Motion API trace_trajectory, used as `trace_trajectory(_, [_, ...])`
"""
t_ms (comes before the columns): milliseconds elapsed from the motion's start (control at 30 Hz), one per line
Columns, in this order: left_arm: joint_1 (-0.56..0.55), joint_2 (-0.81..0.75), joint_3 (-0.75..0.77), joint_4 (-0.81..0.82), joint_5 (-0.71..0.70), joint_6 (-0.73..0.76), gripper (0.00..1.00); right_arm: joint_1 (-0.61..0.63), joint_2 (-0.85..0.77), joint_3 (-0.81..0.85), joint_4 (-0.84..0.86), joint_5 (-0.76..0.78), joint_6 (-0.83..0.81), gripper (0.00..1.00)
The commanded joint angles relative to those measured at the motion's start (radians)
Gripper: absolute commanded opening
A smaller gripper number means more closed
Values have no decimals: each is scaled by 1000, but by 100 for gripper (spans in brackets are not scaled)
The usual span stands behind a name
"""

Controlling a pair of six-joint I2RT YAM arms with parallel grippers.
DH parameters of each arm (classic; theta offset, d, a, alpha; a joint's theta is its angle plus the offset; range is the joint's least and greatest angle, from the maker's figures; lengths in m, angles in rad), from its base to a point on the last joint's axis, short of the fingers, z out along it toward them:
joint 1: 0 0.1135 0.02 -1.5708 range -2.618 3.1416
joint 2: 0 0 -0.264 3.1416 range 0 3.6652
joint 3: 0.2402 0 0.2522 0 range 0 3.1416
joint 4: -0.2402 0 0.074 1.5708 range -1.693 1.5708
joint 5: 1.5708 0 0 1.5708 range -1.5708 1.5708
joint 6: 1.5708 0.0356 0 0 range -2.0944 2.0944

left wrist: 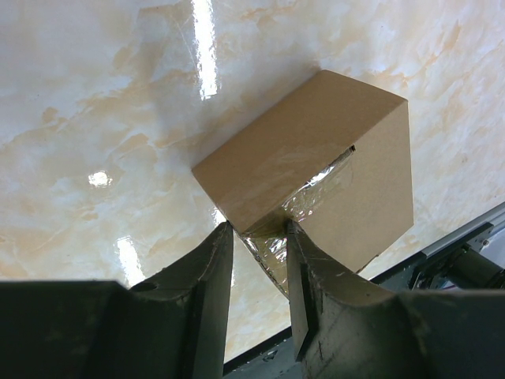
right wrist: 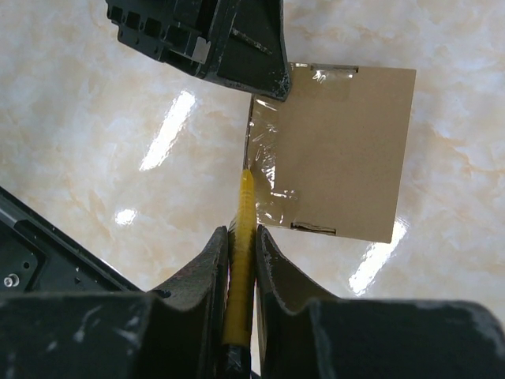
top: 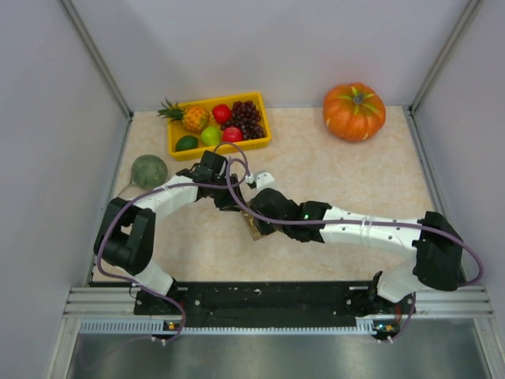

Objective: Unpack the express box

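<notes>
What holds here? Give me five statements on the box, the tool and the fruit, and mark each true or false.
1. The right fingers are shut on a thin yellow tool. True.
2. The express box lies open, flap up. False: it is closed, with clear tape over its seam.
3. The tool's tip is at the box's taped edge. True.
4. The pumpkin sits in the yellow tray. False: it stands on the table, apart from the tray.
5. Grapes lie in the tray. True.
</notes>
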Motion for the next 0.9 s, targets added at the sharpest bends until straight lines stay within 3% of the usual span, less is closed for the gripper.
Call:
trace_trajectory(0, [0,16,-19,-63,-125,28,35,21,-31,0,-55,-42,7,0])
trace_trajectory(400, [0,2,-27,-63,-120,49,35,21,-4,98,-24,69,-12,0])
trace_trajectory(867, [0,-1,-44,-55,-111,55,35,21,59,121,23,55,-13,0])
